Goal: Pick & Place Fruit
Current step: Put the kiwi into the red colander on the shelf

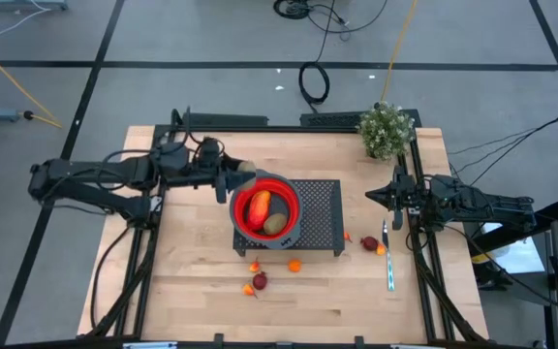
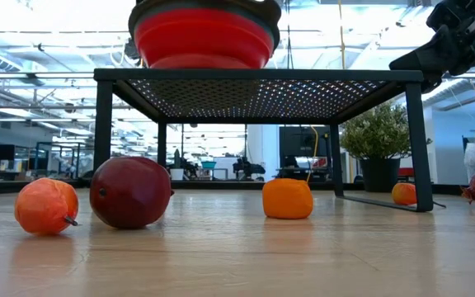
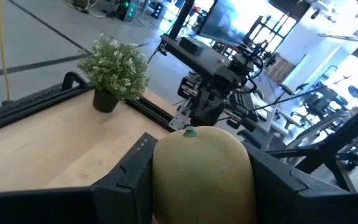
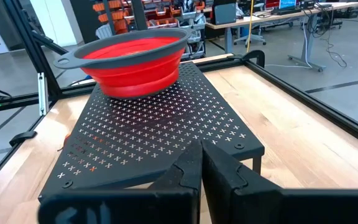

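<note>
The left hand [image 1: 238,178] hovers at the rim of the red bowl [image 1: 266,213], its fingers pinching a tan oval fruit [image 3: 202,171] that fills the space between them in the left wrist view. The bowl sits on a dark perforated rack [image 1: 320,215] on the counter [image 1: 192,281], and already holds a long red-orange-yellow fruit [image 1: 258,207] beside a brown oval fruit [image 1: 275,224]. More pieces lie loose on the counter in front of the rack: a dark red fruit [image 2: 130,192] just beside an orange-red one [image 2: 47,206], and a small orange ball [image 2: 288,199] a little apart. The right hand [image 1: 381,197] waits at the counter's right edge, near the potted plant [image 1: 387,129], fingers pressed together on nothing.
</note>
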Controlling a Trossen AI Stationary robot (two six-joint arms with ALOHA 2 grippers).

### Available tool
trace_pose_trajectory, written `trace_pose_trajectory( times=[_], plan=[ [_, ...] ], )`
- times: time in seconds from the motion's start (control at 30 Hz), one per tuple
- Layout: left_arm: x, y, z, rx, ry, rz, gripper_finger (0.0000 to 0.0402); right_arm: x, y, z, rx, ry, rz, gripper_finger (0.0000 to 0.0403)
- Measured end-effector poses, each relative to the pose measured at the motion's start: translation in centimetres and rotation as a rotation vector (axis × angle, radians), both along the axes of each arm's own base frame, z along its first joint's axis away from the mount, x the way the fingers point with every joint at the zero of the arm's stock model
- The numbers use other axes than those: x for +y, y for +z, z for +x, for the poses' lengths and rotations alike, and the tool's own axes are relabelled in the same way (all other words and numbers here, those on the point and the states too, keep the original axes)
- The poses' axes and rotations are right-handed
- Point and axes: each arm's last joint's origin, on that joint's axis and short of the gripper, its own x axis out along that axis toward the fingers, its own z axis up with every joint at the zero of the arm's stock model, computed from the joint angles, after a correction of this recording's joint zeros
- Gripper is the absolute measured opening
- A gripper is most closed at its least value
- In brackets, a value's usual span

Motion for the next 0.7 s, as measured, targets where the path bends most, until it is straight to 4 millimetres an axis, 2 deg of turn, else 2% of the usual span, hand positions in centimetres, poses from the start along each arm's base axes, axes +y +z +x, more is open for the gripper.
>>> trace_pose_trajectory(
  times=[0.2, 0.33, 0.7],
  plan=[
    [-0.8, -0.2, 0.4, 0.004, 0.009, -0.008, 0.0188, 0.0, 0.0, 0.0, 0.0, 0.0, 0.0, 0.0],
    [-1.0, 0.3, 1.7, 0.021, -0.002, -0.002, 0.0188, 0.0, 0.0, 0.0, 0.0, 0.0, 0.0, 0.0],
    [-0.7, 2.9, 5.9, 0.306, -0.006, 0.002, 0.0188, 0.0, 0.0, 0.0, 0.0, 0.0, 0.0, 0.0]
  ],
)
